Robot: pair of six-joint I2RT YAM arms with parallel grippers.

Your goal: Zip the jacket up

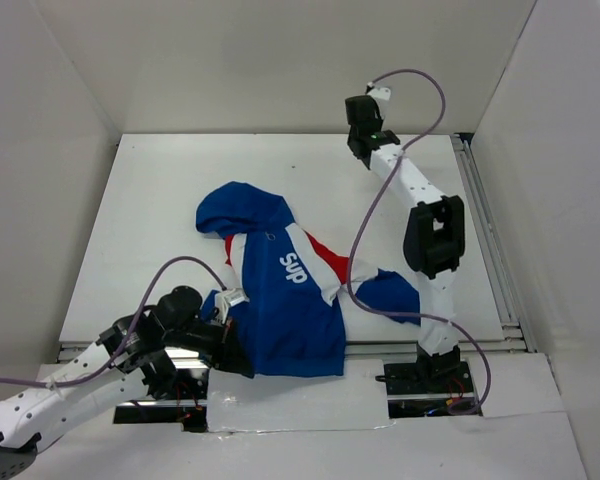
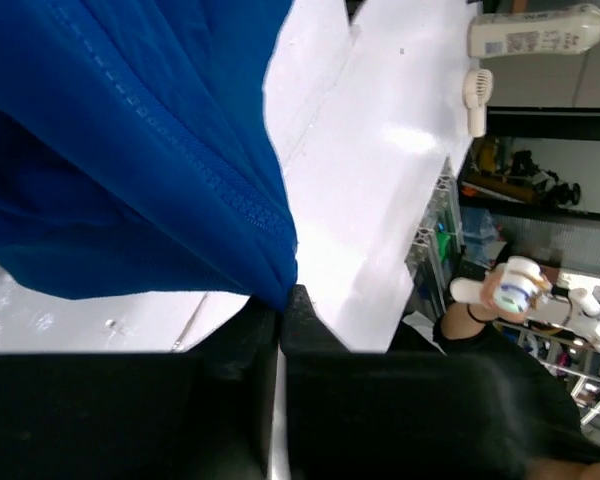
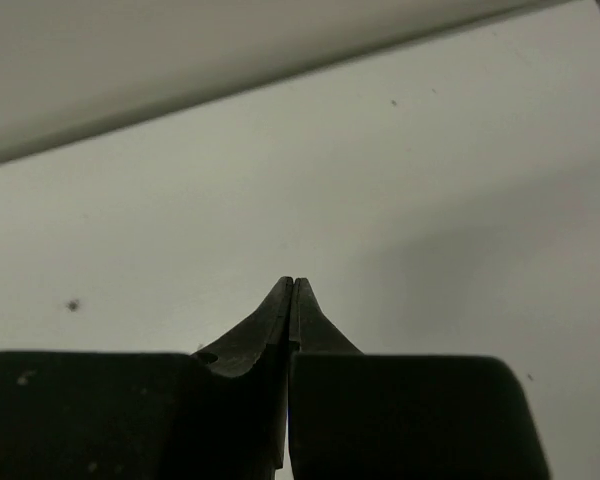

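Note:
The jacket (image 1: pixel 280 300) lies crumpled in the middle of the white table (image 1: pixel 160 200), royal blue with red and white panels and white lettering, its hood towards the back left. My left gripper (image 1: pixel 244 364) is at the jacket's near hem. In the left wrist view its jaws (image 2: pixel 283 292) are shut on a fold of the blue jacket fabric (image 2: pixel 130 150), which hangs up and left from the tips. No zipper shows in that view. My right gripper (image 1: pixel 358 148) hovers over the table's far edge, well clear of the jacket, shut on nothing (image 3: pixel 292 282).
White walls enclose the table on three sides. A metal rail (image 1: pixel 485 240) runs along the right edge. The right arm's purple cable (image 1: pixel 365 230) droops over the jacket's right sleeve. Beyond the table edge a person's hand holds a white jointed device.

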